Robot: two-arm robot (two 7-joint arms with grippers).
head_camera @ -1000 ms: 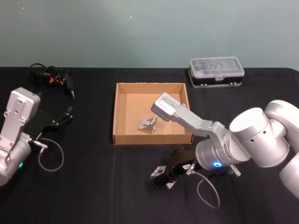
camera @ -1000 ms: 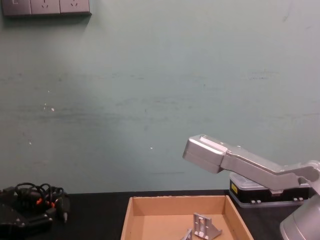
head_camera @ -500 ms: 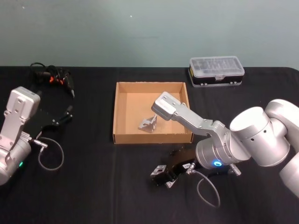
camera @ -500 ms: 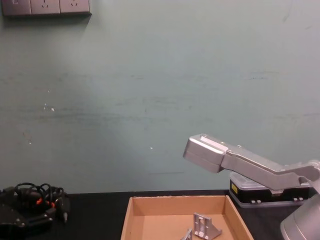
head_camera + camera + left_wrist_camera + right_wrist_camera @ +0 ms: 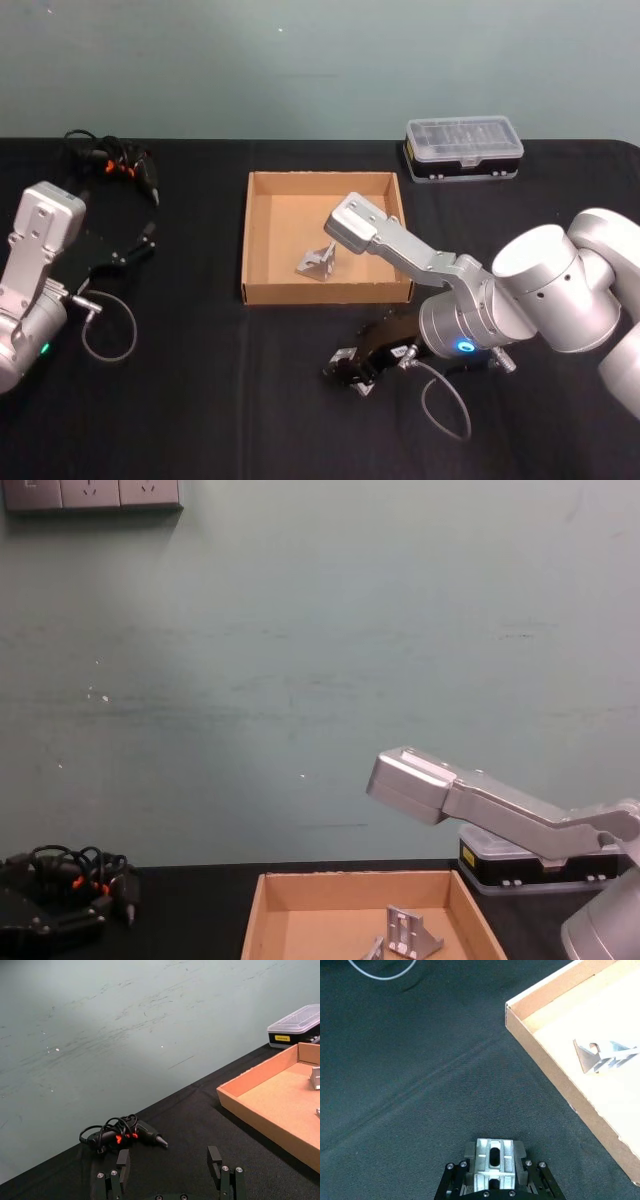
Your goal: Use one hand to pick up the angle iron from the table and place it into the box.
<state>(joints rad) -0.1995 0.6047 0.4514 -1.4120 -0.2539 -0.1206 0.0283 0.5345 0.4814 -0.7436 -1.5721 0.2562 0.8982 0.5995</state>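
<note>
Right end effector (image 5: 352, 368) sits low over the black worktop (image 5: 200, 400), just in front of the tan cardboard box (image 5: 262, 294), near its front right corner. Its fingers are clamped on a silver angle iron (image 5: 493, 1158), seen close in the right wrist view with its slotted face up, between the two black fingers (image 5: 451, 1180); in the head view the same piece shows as a small silver bit at the tip (image 5: 345, 358). Cannot tell whether the held piece touches the worktop or hangs just above it. A second angle iron (image 5: 318, 261) lies inside the box on its floor, roughly mid-box, toward the right half; also seen in the right wrist view (image 5: 603, 1055) and the chest view (image 5: 410, 935). The right arm's silver elbow link (image 5: 380, 236) reaches over the box's right side. Left end effector (image 5: 170, 1180) is parked over the worktop's left side, well apart from the box, fingers spread with nothing between them; in the head view it is at (image 5: 135, 250). A black tool with a bundled cable and orange marks (image 5: 115, 165) lies at the far left of the worktop. A clear-lidded black organiser case (image 5: 463, 150) sits beyond the box's far right corner, apart from it. Teal wall behind.
</note>
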